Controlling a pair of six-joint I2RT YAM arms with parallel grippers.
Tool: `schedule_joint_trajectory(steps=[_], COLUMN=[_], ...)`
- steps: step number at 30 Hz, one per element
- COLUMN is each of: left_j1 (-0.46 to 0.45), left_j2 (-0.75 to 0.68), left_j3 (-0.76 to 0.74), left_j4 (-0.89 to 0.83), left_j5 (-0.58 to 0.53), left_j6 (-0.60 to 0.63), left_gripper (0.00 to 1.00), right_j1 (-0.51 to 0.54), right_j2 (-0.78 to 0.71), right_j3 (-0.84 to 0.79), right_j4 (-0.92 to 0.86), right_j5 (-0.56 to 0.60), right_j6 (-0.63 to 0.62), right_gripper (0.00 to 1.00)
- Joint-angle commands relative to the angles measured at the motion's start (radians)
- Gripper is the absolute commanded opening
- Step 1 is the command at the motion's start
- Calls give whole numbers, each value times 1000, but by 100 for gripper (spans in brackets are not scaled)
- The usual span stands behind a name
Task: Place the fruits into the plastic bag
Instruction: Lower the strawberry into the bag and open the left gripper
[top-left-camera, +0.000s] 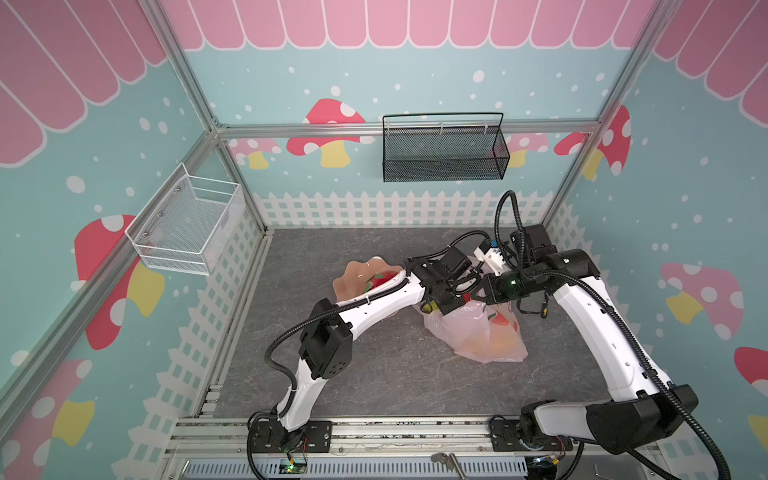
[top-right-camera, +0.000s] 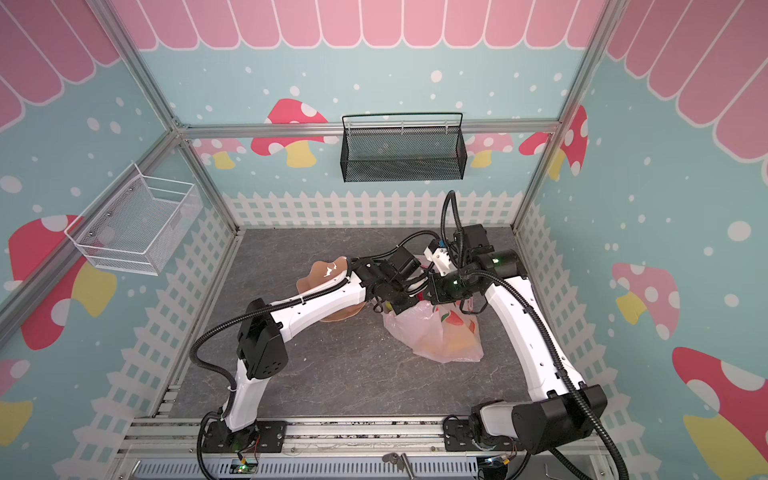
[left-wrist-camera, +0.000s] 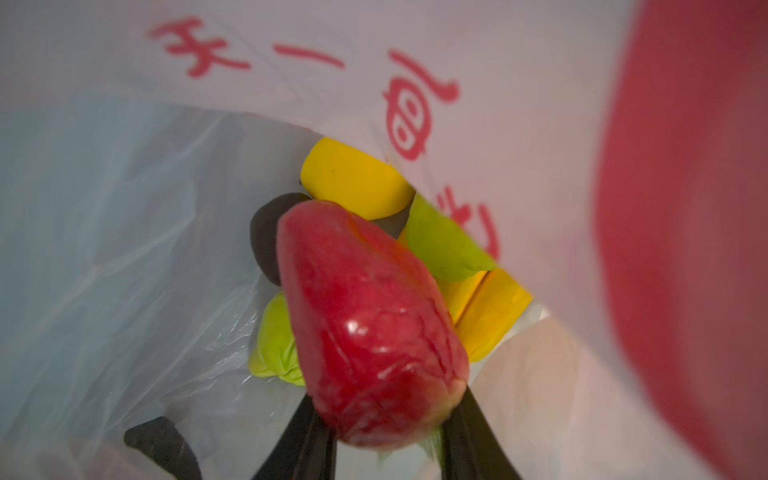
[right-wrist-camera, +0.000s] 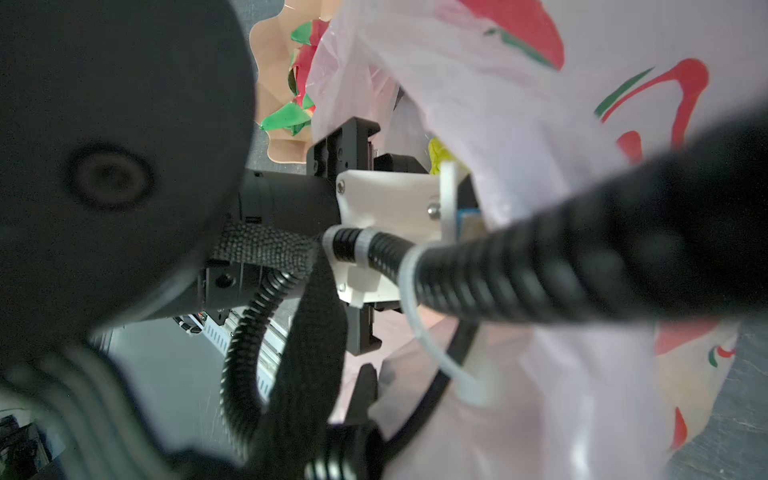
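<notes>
Left hand (left-wrist-camera: 384, 432) is inside the plastic bag (top-left-camera: 478, 332), clamped on 1 red fruit (left-wrist-camera: 365, 324) above the banana (left-wrist-camera: 353, 183), pear (left-wrist-camera: 444, 245) and dark brown fruit (left-wrist-camera: 264, 237). Right hand (top-left-camera: 473, 291) is closed at the bag mouth; cannot tell if it grips the film. Bag lies on the tabletop (top-left-camera: 374, 374). Dragon fruit (top-left-camera: 380, 279) sits on the dish (top-left-camera: 353, 274).

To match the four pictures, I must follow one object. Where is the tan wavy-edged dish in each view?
In a top view: the tan wavy-edged dish lies mid-table, partly under the white left arm.
In a top view: same place, more hidden.
Left wrist: not in it.
Right wrist: a strip beside the pale pink printed plastic bag.
Shared landmark: that bag.
</notes>
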Motion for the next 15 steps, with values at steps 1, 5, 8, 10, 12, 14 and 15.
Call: schedule_joint_trajectory(steps=[1, 5, 8, 10, 12, 14, 15], left_j1=[-30, -37, -38, -40, -41, -41, -41], left_j2=[-11, -23, -22, -22, -24, -28, -29], left_j3=[-30, -57, -64, -68, -74, -86, -90], left_j4=[55, 76, 82, 87, 99, 118, 122], left_j5=[77, 106, 111, 114, 127, 136, 141], left_j6=[-2, -10, -23, -35, -48, -61, -66], left_gripper=[20, 26, 36, 43, 47, 52, 56], right_j1=[2, 2, 1, 1, 1, 1, 1], right_j2=[-13, -20, -28, -31, -33, -35, -34], right_j3=[-16, -27, -34, -37, -40, -39, -40], right_j4=[15, 19, 24, 26, 26, 25, 25], right_j5=[-20, -21, -24, -24, -23, -21, -21], right_j6=[-5, -2, 1, 2, 2, 3, 2], right_gripper=[0, 0, 0, 0, 0, 0, 0])
